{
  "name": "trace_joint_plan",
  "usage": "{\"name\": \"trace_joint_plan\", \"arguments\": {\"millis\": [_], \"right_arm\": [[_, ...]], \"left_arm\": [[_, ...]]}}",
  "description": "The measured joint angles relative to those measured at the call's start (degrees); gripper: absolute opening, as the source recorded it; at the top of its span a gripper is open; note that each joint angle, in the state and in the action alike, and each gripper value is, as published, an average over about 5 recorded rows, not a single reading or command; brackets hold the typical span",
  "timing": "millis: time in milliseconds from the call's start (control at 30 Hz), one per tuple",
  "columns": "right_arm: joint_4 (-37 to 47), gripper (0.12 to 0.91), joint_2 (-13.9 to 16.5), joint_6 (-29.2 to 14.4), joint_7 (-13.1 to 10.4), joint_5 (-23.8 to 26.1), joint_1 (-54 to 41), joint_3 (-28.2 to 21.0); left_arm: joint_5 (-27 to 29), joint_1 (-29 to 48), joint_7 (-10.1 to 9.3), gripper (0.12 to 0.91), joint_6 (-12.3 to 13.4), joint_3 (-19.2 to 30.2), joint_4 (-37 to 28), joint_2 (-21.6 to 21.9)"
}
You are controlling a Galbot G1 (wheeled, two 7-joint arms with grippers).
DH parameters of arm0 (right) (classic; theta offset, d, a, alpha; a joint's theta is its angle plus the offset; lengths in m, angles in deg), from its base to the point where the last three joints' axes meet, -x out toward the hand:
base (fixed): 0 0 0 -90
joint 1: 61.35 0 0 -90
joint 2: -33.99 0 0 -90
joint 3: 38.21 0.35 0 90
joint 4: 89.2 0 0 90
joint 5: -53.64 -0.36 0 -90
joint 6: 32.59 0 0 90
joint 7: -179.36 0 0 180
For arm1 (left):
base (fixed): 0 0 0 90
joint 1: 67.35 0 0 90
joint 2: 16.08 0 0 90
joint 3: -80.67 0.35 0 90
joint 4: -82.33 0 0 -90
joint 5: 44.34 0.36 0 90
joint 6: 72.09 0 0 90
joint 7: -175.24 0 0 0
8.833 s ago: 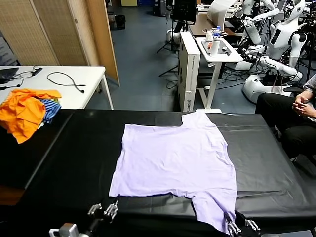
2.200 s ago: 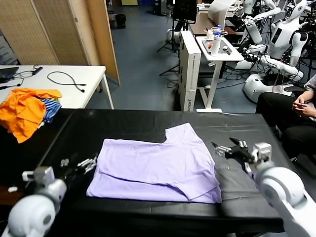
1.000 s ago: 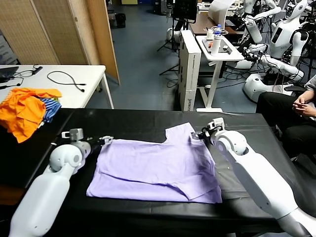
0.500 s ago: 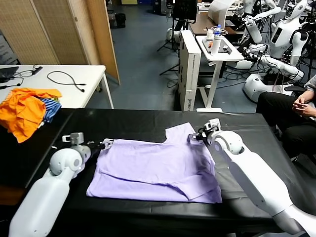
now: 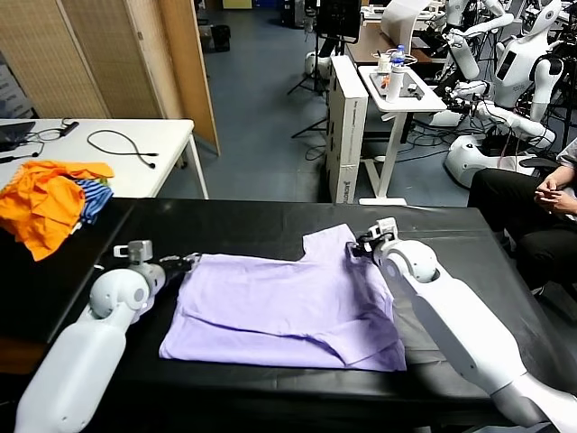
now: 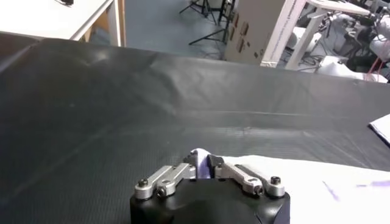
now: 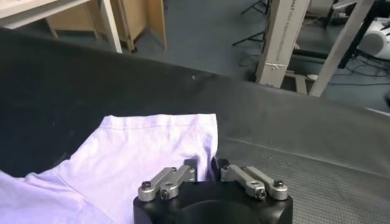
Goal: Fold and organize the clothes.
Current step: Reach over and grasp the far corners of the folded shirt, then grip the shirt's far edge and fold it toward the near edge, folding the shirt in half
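Note:
The pale lavender T-shirt [image 5: 288,302] lies on the black table [image 5: 469,343], its near part folded back over itself, with one sleeve pointing to the far side. My left gripper [image 5: 187,262] is at the shirt's far left corner and is closing on it; in the left wrist view the fingertips [image 6: 202,163] close on a tuft of lavender cloth [image 6: 317,176]. My right gripper [image 5: 359,249] is at the far right sleeve edge and is closing on it; in the right wrist view the gripper [image 7: 204,164] closes on the sleeve's edge [image 7: 140,164]. No purple print shows.
A bright orange garment [image 5: 41,203] and a blue-striped cloth [image 5: 92,197] lie at the far left of the table. A white table [image 5: 135,167] with a black cable stands behind. A seated person [image 5: 532,198] is at the right, with a white cart [image 5: 397,90] beyond.
The shirt, first flat, now has its near part folded over. Both grippers moved from the near edge to its far corners and are closing on it; little motion in the last half second.

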Motion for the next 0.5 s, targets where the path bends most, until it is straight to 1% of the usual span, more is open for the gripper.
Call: {"name": "trace_joint_plan", "arguments": {"millis": [67, 167, 267, 400, 500], "right_arm": [[-0.3, 0.143, 0.0, 0.0, 0.0, 0.0, 0.3, 0.4], [-1.0, 0.140, 0.1, 0.0, -0.1, -0.5, 0.9, 1.2], [-2.1, 0.140, 0.6, -0.5, -0.1, -1.6, 1.7, 2.1], [-4.7, 0.140, 1.6, -3.2, 0.1, -2.9, 3.1, 3.7], [-7.1, 0.140, 2.6, -4.2, -0.1, -3.8, 4.4, 5.0]], "left_arm": [[0.1, -0.1, 0.10, 0.167, 0.0, 0.0, 0.1, -0.1], [0.0, -0.3, 0.11, 0.145, 0.2, -0.1, 0.7, -0.3], [-0.3, -0.7, -0.03, 0.146, 0.9, -0.5, 1.5, -0.2], [-1.4, -1.9, -0.62, 0.146, 1.7, -1.5, 3.1, 0.0], [-2.1, -3.3, -0.73, 0.146, 2.0, -2.7, 5.0, 0.5]]}}
